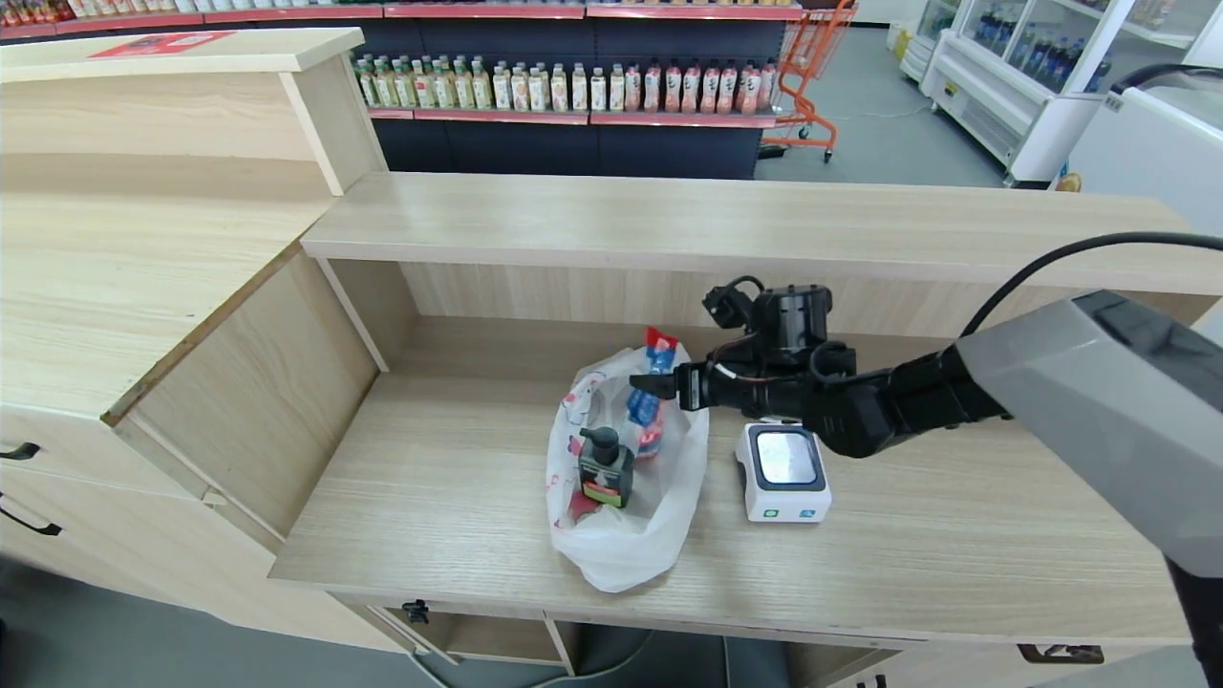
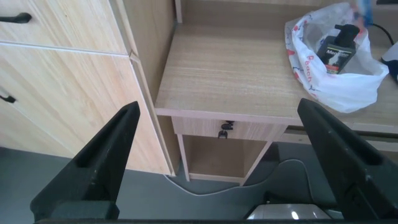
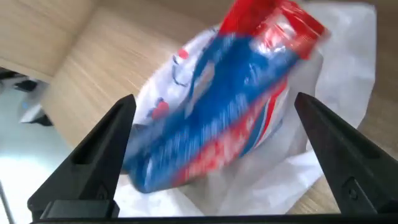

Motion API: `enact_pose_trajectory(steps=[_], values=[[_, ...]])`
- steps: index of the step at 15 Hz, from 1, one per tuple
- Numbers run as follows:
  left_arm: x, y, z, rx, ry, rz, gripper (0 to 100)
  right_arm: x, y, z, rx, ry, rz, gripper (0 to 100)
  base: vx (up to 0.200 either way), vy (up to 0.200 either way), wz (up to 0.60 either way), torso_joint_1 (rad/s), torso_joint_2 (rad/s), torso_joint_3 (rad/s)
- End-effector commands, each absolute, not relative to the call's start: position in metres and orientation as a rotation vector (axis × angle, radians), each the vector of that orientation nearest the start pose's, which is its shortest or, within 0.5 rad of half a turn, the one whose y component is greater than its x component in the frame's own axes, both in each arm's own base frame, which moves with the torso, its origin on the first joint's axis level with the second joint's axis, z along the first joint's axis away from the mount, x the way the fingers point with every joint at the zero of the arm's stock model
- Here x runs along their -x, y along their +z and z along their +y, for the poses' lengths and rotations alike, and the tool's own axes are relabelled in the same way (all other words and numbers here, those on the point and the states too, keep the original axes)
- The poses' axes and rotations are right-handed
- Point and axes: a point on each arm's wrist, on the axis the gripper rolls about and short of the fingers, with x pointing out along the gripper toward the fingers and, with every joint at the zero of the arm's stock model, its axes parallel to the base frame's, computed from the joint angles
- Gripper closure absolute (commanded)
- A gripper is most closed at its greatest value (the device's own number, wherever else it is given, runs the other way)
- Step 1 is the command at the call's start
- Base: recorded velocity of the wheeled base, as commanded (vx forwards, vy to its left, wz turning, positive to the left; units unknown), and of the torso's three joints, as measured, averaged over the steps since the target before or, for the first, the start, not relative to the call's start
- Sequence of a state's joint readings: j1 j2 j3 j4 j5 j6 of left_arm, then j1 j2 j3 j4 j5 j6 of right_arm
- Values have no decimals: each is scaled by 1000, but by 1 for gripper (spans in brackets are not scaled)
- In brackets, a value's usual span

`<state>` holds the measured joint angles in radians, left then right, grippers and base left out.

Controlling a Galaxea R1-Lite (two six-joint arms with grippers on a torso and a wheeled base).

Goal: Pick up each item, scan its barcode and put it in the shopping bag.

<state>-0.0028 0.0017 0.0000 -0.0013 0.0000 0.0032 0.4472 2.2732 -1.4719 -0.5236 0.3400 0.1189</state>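
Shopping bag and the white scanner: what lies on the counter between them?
Nothing lies there: the head view shows a narrow strip of bare counter separating the shopping bag from the scanner.

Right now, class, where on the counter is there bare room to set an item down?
Bare desktop lies between the cabinet wall and the shopping bag; more lies right of the scanner. Crowded: bag, scanner and right gripper bunch mid-counter.

Right claw agape at arm's length (left claw likewise)
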Motion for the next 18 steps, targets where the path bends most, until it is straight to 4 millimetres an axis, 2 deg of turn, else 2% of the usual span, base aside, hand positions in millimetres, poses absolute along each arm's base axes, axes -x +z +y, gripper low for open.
enact_pose_trajectory(steps=[1, 4, 5, 7, 8, 9, 10, 11, 12, 13, 15, 16, 17, 18], values=[[23, 76, 0, -3, -3, 0, 0, -403, 179, 198, -137, 825, 239, 0, 0, 0, 0, 0, 0, 0], [23, 76, 0, -3, -3, 0, 0, -395, 189, 195, -139, 841, 220, 0, 0, 0, 0, 0, 0, 0], [23, 76, 0, -3, -2, 0, 0, -389, 199, 190, -143, 836, 205, 0, 0, 0, 0, 0, 0, 0], [23, 76, 0, -3, -3, 0, 0, -368, 228, 151, -144, 774, 163, 0, 0, 0, 0, 0, 0, 0], [23, 76, 0, -3, -3, 0, 0, -346, 243, 121, -138, 716, 146, 0, 0, 0, 0, 0, 0, 0], [23, 76, 0, -3, -3, 0, 0, -315, 256, 91, -137, 655, 153, 0, 0, 0, 0, 0, 0, 0], [23, 76, 0, -3, -3, 0, 0, -278, 259, 63, -106, 559, 182, 0, 0, 0, 0, 0, 0, 0], [23, 76, 0, -3, -3, 0, 0, -258, 256, 50, -82, 477, 199, 0, 0, 0, 0, 0, 0, 0], [23, 76, 0, -3, -3, 0, 0, -213, 238, 31, -56, 314, 234, 0, 0, 0, 0, 0, 0, 0], [23, 76, 0, -3, -3, 0, 0, -180, 221, 20, -55, 229, 255, 0, 0, 0, 0, 0, 0, 0], [23, 76, 0, -3, -3, 0, 0, -107, 173, 8, -54, 138, 284, 0, 0, 0, 0, 0, 0, 0], [23, 76, 0, -3, -2, 0, 0, -76, 151, 4, -47, 87, 269, 0, 0, 0, 0, 0, 0, 0], [23, 76, 0, -3, -2, 0, 0, -60, 137, 3, -43, 63, 253, 0, 0, 0, 0, 0, 0, 0], [23, 76, 0, -3, -3, 0, 0, -29, 109, 1, -34, 48, 202, 0, 0, 0, 0, 0, 0, 0]])
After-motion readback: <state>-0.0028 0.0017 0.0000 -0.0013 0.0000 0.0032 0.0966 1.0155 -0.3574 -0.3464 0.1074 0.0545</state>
